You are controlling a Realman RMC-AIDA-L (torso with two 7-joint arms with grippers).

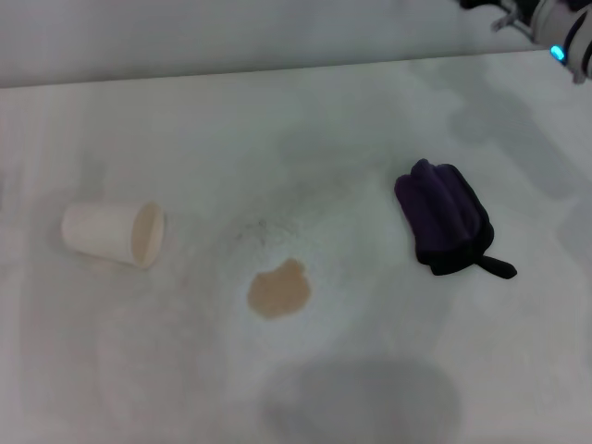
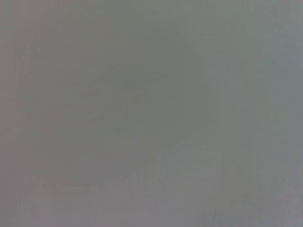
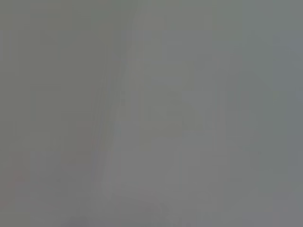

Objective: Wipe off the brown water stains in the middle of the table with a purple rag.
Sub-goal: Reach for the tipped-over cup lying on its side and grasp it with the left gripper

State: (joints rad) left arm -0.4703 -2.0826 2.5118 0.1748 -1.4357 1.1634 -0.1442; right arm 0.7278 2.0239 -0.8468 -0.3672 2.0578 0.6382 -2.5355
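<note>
The brown water stain (image 1: 278,289) is a small tan blotch near the middle of the white table (image 1: 277,120). The purple rag (image 1: 444,216), a dark bundle with a short black strap, lies on the table to the right of the stain, apart from it. Part of my right arm (image 1: 564,28) shows at the top right corner, far behind the rag; its fingers do not show. My left gripper is out of the head view. Both wrist views show only blank grey.
A white paper cup (image 1: 113,233) lies on its side at the left, mouth toward the stain. A faint grey speckled smudge (image 1: 268,227) sits just behind the stain. The table's far edge runs along the top.
</note>
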